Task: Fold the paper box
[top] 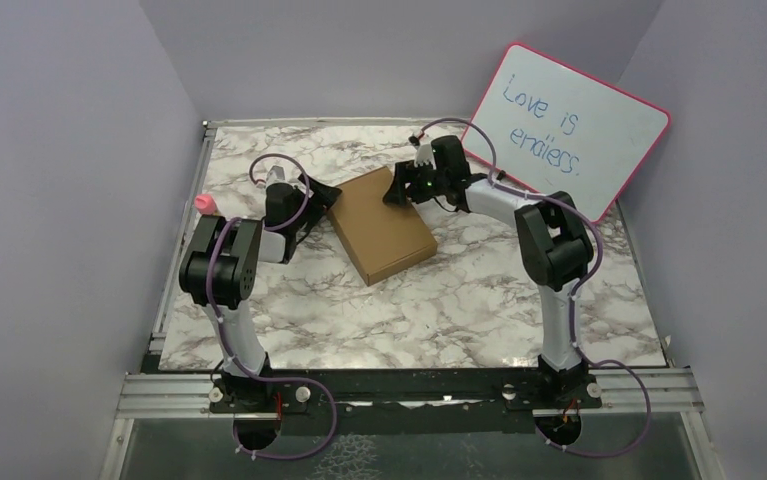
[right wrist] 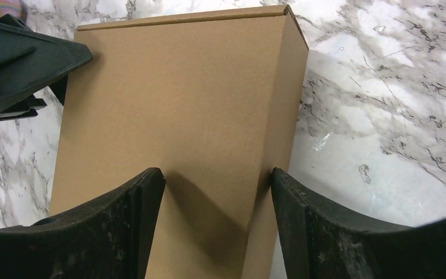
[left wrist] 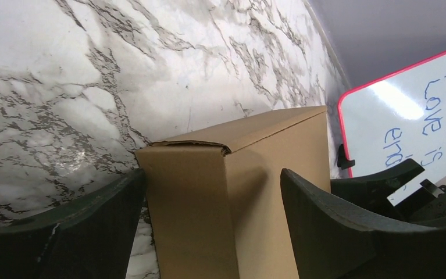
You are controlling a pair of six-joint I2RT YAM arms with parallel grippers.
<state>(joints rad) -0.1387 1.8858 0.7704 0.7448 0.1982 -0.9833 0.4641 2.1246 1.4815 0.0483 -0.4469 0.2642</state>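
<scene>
The paper box (top: 381, 222) is a closed, flat brown cardboard box lying askew on the marble table. My left gripper (top: 319, 200) is open at the box's far left corner. In the left wrist view its jaws (left wrist: 213, 174) straddle that corner of the box (left wrist: 255, 174). One finger is beside the side wall and the other is over the top. My right gripper (top: 396, 188) is open at the box's far end. In the right wrist view its jaws (right wrist: 217, 174) sit just above the box top (right wrist: 179, 87), with one fingertip at the right edge.
A pink-framed whiteboard (top: 571, 125) with blue writing leans against the back right wall and also shows in the left wrist view (left wrist: 406, 110). A small pink object (top: 205, 204) sits at the table's left edge. Purple walls enclose the table on three sides.
</scene>
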